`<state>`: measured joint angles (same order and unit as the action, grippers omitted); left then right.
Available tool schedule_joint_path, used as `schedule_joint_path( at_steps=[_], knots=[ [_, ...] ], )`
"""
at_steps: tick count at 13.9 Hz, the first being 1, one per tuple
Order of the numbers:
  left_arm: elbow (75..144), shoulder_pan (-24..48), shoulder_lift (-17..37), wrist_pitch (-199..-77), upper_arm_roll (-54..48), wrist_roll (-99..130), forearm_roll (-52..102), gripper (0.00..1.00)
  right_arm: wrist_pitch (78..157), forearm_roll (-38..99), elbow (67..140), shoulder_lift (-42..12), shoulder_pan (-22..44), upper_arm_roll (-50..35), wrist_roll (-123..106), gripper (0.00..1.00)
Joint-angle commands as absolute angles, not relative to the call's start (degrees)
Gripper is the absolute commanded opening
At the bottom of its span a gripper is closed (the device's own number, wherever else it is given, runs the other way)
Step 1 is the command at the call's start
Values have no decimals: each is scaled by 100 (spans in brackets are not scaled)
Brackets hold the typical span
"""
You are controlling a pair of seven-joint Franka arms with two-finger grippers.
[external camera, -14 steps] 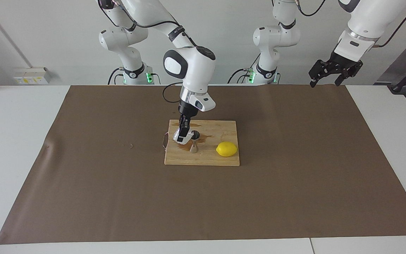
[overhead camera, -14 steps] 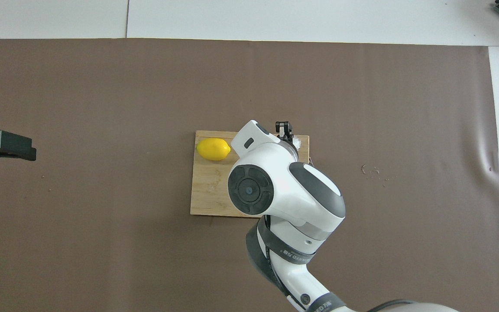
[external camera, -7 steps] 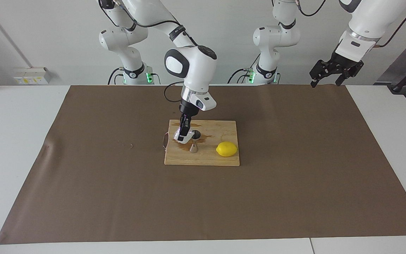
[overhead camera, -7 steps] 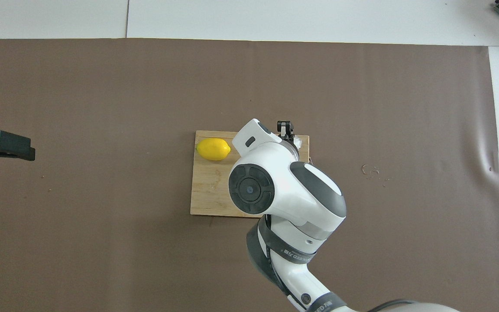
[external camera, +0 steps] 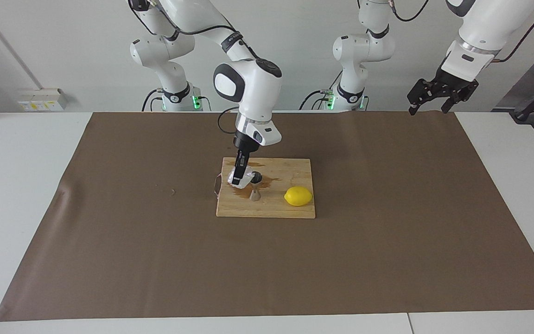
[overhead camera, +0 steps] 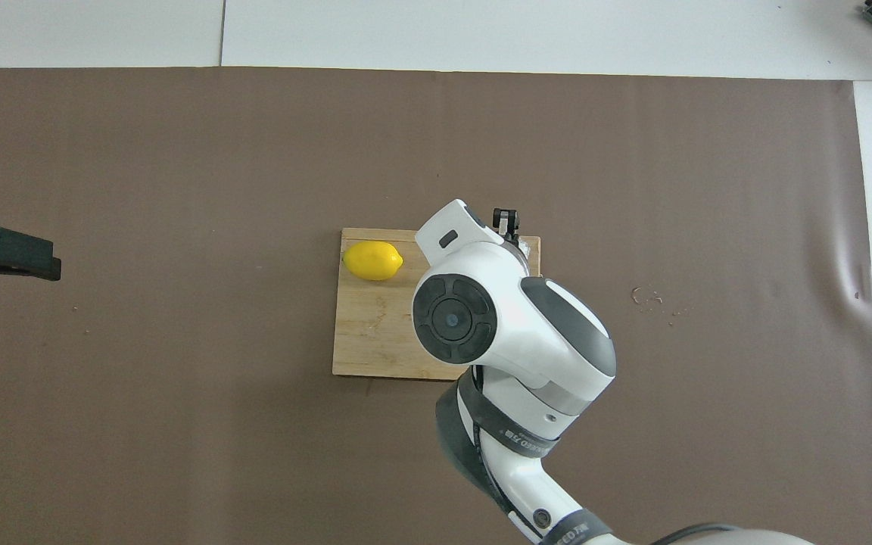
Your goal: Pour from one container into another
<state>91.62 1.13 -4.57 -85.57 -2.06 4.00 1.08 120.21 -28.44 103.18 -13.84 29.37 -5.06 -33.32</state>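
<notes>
Right gripper (external camera: 239, 177) clamped, left gripper (external camera: 434, 99) agape.

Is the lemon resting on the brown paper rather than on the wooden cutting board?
No, the lemon lies on the wooden cutting board, beside the steel jigger.

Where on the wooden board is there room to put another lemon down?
The bare part of the cutting board nearer the robots than the lemon is free. The right arm's end is crowded: the right gripper tips the cup over the jigger, amid a brown spill. The left gripper waits, open, above the mat's edge.
</notes>
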Motion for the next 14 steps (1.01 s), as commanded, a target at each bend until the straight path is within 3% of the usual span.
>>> schedule_joint_path(
  at_steps=[1,14],
  knots=[
    [9272,70,-571,-8561,-229,316,79,100,12085,-2619,10327,-1301,2874,-527,-3313,0],
    [9272,70,-571,-8561,-229,325,79,100,12129,-1820,10327,-1274,2523,-527,-3946,0]
  ],
)
